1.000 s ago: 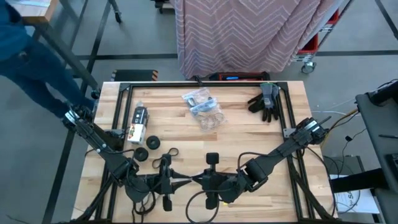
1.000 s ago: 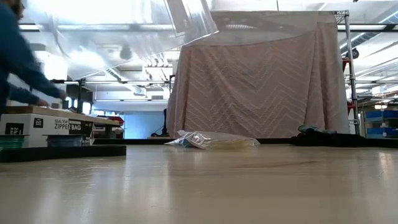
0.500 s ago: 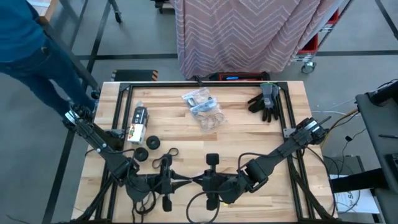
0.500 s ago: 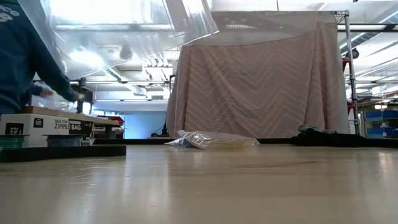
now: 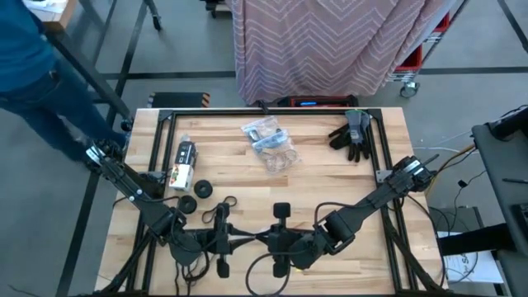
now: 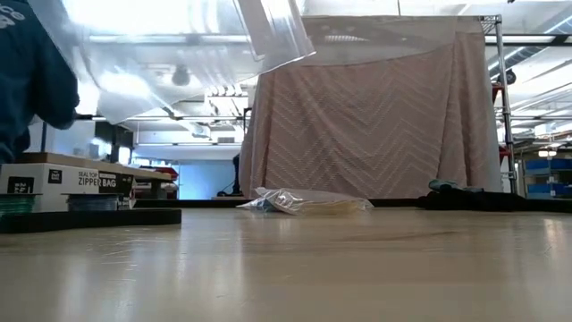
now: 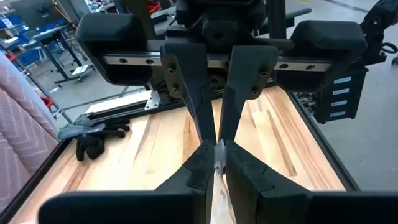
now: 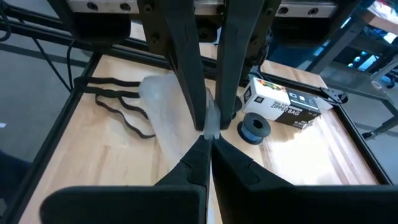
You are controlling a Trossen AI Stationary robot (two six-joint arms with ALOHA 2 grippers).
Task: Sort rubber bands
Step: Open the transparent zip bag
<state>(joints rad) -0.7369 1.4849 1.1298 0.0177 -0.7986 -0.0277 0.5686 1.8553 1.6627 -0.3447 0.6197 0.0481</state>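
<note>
High view: both arms are folded low along the near edge of the table (image 5: 346, 186), forearms flat, wrists turned inward so the two grippers face tip to tip. The left gripper (image 5: 244, 239) and right gripper (image 5: 262, 239) meet near the middle of that edge. Farther off lie clear bags (image 5: 269, 145), gloves (image 5: 351, 134), a box (image 5: 181, 162) and two dark rolls (image 5: 195, 198). A person (image 5: 33, 74) stands off the far left corner.

Low view: neither gripper shows. The bags, gloves and box sit along the far edge.

Left wrist view: the left gripper's fingers (image 7: 249, 174) are drawn narrow, with a strip of clear film (image 7: 216, 186) pinched between them. The right gripper's tips touch theirs head-on.

Right wrist view: the right gripper's fingers (image 8: 233, 168) are pressed together. Their tips touch the film, but whether they grip it cannot be told. The film widens into a loose clear bag (image 8: 165, 112) hanging in the air. Black rubber bands (image 8: 118, 102) lie flat on the wood just beyond that bag, toward the near frame rail, apart from both grippers.
</note>
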